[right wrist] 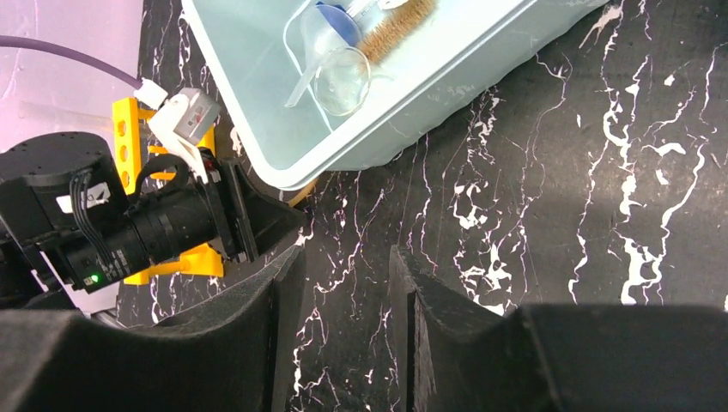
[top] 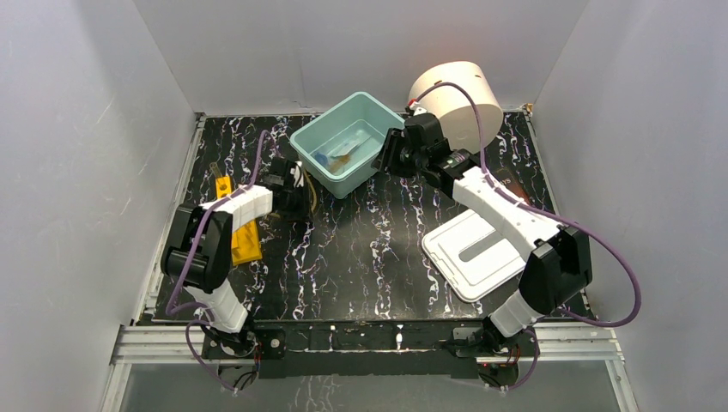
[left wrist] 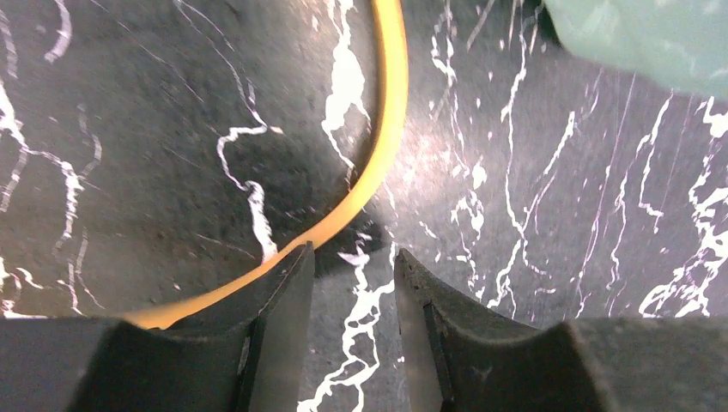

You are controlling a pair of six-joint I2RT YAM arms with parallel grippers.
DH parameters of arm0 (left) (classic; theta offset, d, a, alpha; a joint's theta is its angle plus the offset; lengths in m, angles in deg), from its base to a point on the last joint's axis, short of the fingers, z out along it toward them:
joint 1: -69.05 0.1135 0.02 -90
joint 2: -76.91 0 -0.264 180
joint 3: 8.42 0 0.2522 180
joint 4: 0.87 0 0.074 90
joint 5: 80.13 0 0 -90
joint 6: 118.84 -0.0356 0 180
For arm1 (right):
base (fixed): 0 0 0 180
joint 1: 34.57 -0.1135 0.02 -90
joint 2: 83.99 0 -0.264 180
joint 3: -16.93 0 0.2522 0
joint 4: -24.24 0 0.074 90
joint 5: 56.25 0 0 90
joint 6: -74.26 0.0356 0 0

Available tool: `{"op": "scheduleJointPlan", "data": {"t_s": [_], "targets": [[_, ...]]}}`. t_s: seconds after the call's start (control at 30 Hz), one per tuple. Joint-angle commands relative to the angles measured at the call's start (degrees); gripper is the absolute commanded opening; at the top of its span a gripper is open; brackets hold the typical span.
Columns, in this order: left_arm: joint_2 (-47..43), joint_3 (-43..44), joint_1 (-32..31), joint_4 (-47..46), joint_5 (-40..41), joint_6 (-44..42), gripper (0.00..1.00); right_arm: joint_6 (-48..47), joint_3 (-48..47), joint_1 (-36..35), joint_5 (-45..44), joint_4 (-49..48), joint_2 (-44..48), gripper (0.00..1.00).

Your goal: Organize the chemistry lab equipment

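The amber rubber tubing [left wrist: 378, 163] lies curved on the black marbled table beside the teal bin [top: 374, 110]. My left gripper [left wrist: 352, 257] is open and low over the table; the tubing runs just outside its left fingertip [left wrist: 292, 270], not between the jaws. In the top view the left gripper [top: 298, 193] is at the bin's near-left corner. My right gripper [right wrist: 348, 257] is open and empty above bare table by the bin's right side [top: 391, 154]. In the bin lie a clear funnel [right wrist: 330, 69], a blue-capped tube [right wrist: 342, 21] and a brush [right wrist: 397, 27].
A yellow rack [top: 243, 236] lies left, under the left arm. A white lid [top: 475, 251] lies flat at the right. The big cream cylinder [top: 459, 96] stands at the back right, a dark book [top: 518, 184] beside the right arm. Grey walls enclose the table.
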Motion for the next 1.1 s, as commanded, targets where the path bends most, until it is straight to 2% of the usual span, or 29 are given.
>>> {"op": "scheduleJointPlan", "data": {"t_s": [0.0,0.17,0.33,0.5,0.67,0.8,0.9,1.07], "targets": [[-0.8,-0.3,-1.4,5.2,2.1,-1.5,0.38,2.1,1.1,0.1,-0.6,-3.1,3.4,0.49],[0.0,3.0,-1.4,6.8,4.6,-2.9,0.37,3.0,2.0,0.2,-0.7,-3.1,4.2,0.49],[-4.0,4.4,-1.4,6.7,1.9,-3.0,0.38,3.4,2.9,0.1,-1.6,-3.0,5.4,0.49],[-6.1,4.9,-1.3,6.3,3.0,-3.8,0.42,4.0,3.9,0.1,-2.0,-3.1,5.9,0.49],[-1.2,5.4,-1.4,7.3,6.0,-3.9,0.52,4.4,4.0,0.1,-2.1,-3.2,5.7,0.49],[2.5,6.2,-1.3,7.9,6.0,-3.8,0.49,4.4,3.6,0.1,-2.0,-3.2,5.5,0.49],[2.2,5.2,-1.4,6.5,6.0,-4.6,0.44,4.3,3.4,0.1,-2.0,-3.0,5.6,0.49],[1.3,3.5,-1.4,4.5,9.5,-6.0,0.42,3.9,3.2,0.2,-2.3,-2.9,5.6,0.49]]}}
